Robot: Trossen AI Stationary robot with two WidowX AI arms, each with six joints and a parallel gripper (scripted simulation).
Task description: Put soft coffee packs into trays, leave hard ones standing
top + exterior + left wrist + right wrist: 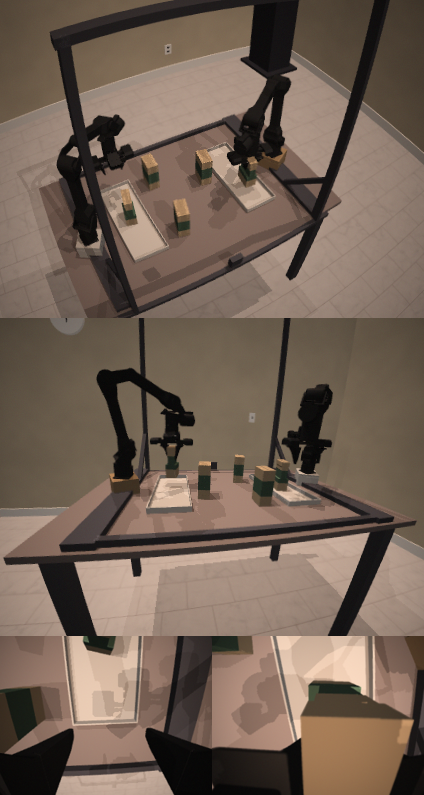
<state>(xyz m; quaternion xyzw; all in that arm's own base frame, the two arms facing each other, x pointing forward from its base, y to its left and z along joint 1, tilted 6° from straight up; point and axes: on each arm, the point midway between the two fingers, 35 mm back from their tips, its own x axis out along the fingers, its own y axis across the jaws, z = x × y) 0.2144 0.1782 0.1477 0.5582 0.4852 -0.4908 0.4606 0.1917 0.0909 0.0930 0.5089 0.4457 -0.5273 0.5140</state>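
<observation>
My right gripper [246, 161] is shut on a tan-and-green coffee pack [247, 173] and holds it upright over the right tray [241, 176]. I cannot tell if the pack touches the tray floor. The right wrist view shows the held pack [354, 742] close up over the tray [329, 678]. My left gripper [125, 152] is open and empty in the air past the far end of the left tray [138, 220]. A pack [128, 206] stands in that tray. Three packs stand on the bench: one [150, 171] near the left gripper, one [182, 217] in front, one [203, 166] beside the right tray.
A dark frame with posts [82, 150] surrounds the bench, and a raised rail [235, 533] runs along its edges. The right arm's tan base [124, 483] sits behind its tray. In the left wrist view the tray [104, 678] lies ahead with a pack [18, 714] at the left.
</observation>
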